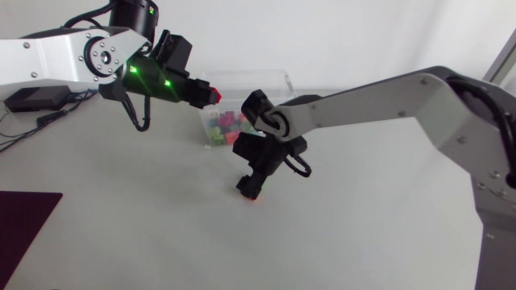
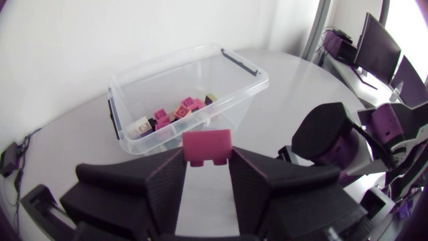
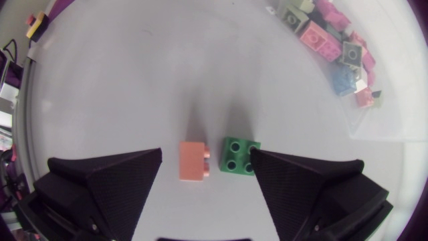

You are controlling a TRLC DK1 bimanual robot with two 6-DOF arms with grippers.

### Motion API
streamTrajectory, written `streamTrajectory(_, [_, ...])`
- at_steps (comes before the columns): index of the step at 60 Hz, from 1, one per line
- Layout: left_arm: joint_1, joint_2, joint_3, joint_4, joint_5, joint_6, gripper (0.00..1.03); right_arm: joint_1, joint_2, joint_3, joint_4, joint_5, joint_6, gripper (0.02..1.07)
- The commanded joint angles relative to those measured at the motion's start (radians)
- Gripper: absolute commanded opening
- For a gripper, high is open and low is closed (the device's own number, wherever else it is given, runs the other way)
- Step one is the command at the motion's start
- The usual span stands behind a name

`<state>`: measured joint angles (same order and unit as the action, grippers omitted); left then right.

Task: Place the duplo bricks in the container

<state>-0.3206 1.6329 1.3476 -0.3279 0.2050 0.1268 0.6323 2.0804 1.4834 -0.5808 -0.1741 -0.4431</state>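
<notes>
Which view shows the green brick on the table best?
Right wrist view: the green brick lies studs up between the fingers of the open right claw, beside an orange brick. Head view: the right claw hides it; only an orange sliver shows beneath. Left wrist view: not in frame.

Table (image 1: 121,209): pale grey-white, matte and plain. It fills most of the head view and carries soft shadows near the middle.
Mat (image 1: 24,229): dark maroon and flat, lying at the near-left corner of the table. Two straight edges and one corner show; the rest is cut off by the edge of the view.
Black box (image 1: 32,98): small, low and dark, at the far left of the table, well apart from the mat. Cannot tell whether it sits fully on the tabletop.
Cable (image 1: 50,118): thin and black, lying loose on the surface just beside the box and trailing toward the table's left edge.
</notes>
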Motion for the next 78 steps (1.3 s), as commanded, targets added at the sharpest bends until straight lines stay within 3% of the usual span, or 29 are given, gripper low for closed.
streamTrajectory(1, [0.009,0.030,0.036,0.023,0.013,-0.026,0.19,0.000,0.047,0.025,-0.034,0.010,-0.026,0.97])
streamTrajectory(5, [0.017,0.044,0.045,0.026,0.022,-0.026,0.19,0.003,0.063,0.035,-0.057,0.010,-0.032,0.93])
streamTrajectory(49, [0.038,0.110,0.088,0.052,0.043,-0.033,0.19,0.067,-0.031,-0.018,-0.059,0.050,-0.022,0.93])
streamTrajectory(78, [0.058,0.249,0.251,0.061,0.045,-0.073,0.20,0.106,-0.019,-0.087,-0.024,0.071,0.001,0.93])
